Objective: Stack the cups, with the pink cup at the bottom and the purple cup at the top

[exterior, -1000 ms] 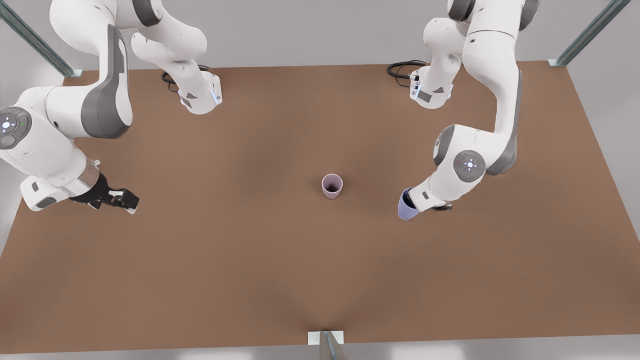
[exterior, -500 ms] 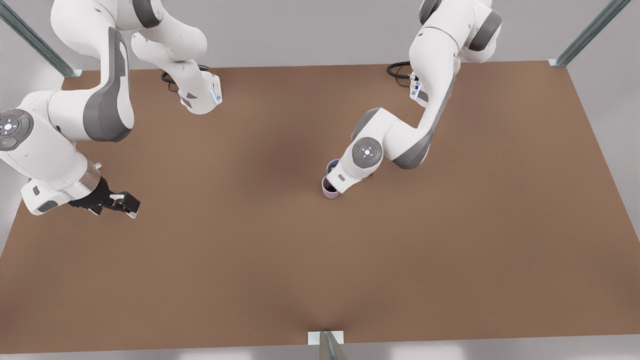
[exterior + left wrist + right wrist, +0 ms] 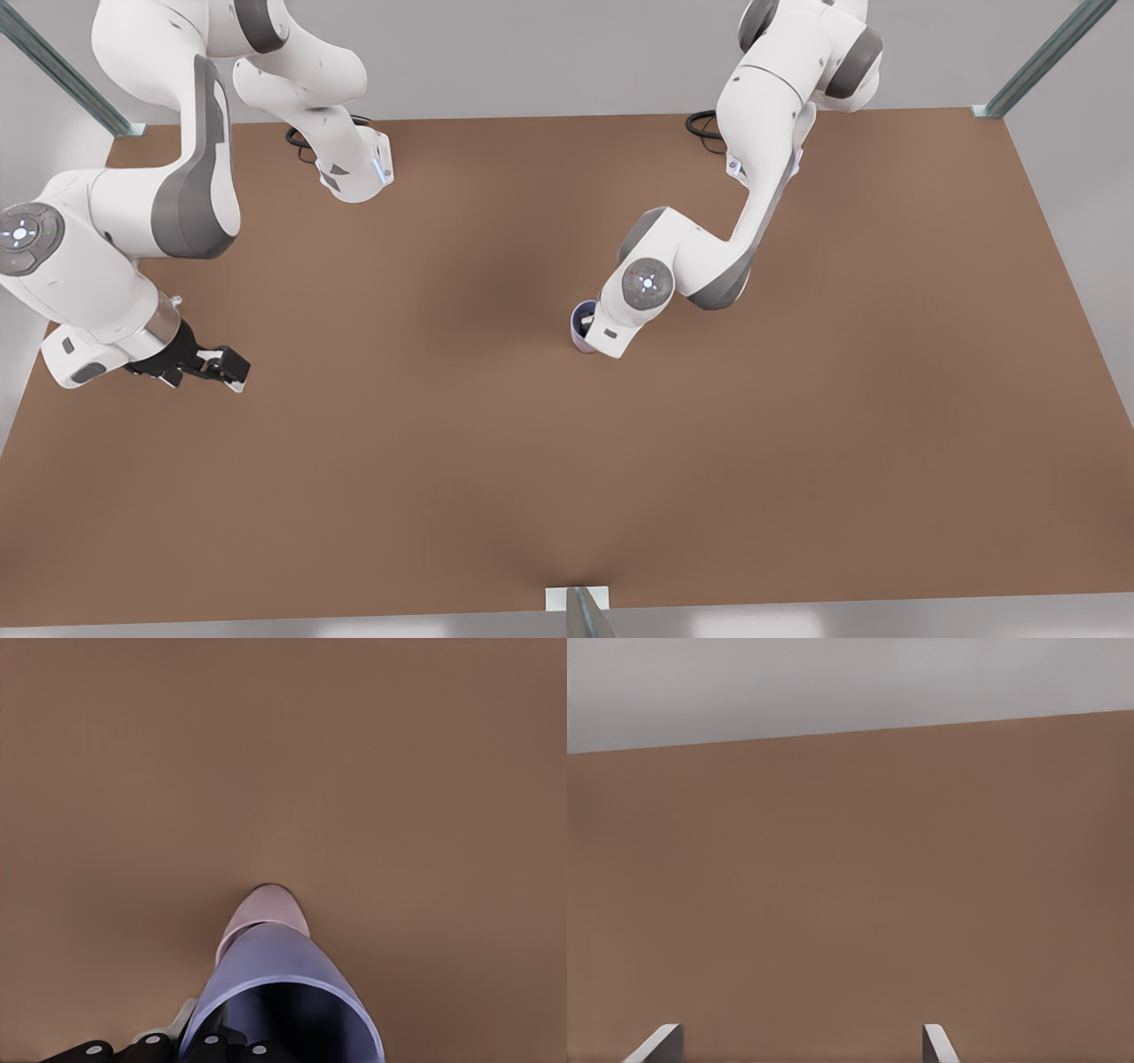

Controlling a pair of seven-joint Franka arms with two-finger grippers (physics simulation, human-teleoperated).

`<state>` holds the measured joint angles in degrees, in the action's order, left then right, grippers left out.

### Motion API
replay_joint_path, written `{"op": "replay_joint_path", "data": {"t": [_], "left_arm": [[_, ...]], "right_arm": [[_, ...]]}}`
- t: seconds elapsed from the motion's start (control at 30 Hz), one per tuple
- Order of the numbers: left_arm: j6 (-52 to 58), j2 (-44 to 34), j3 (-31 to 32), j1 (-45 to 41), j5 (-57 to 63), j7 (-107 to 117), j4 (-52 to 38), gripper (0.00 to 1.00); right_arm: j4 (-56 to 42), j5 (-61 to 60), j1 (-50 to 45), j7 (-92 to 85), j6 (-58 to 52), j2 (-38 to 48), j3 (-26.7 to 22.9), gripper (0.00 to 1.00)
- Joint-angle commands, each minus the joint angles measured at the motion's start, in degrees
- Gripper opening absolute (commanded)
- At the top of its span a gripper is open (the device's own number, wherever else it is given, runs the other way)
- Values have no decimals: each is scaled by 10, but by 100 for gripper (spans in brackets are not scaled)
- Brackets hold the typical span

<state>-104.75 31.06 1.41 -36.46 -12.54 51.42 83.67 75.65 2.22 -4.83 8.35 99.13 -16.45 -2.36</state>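
Left wrist view: your left gripper [image 3: 208, 1047] grips the purple cup [image 3: 283, 992], seated in the pink cup [image 3: 266, 912] at table [image 3: 443, 487] centre. Release next. Right gripper [image 3: 208, 363] waits spread at nine o'clock.

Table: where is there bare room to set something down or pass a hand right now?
The table is bare across its whole near strip, and also between the right gripper, waiting open at the front view's left, and the cups. It is crowded only at the centre, where the left gripper holds the purple cup in the pink cup.
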Motion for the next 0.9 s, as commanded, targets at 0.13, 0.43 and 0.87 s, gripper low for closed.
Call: {"op": "replay_joint_path", "data": {"t": [0.13,0.43,0.87], "left_arm": [[-8,4,5,-2,-5,138,6,21],[-26,8,4,-12,-4,137,20,21],[-19,6,4,-11,1,135,25,21]], "right_arm": [[0,0,0,-5,4,0,0,100],[0,0,1,-6,4,-1,0,100],[1,-1,0,-6,19,-1,1,100]]}}
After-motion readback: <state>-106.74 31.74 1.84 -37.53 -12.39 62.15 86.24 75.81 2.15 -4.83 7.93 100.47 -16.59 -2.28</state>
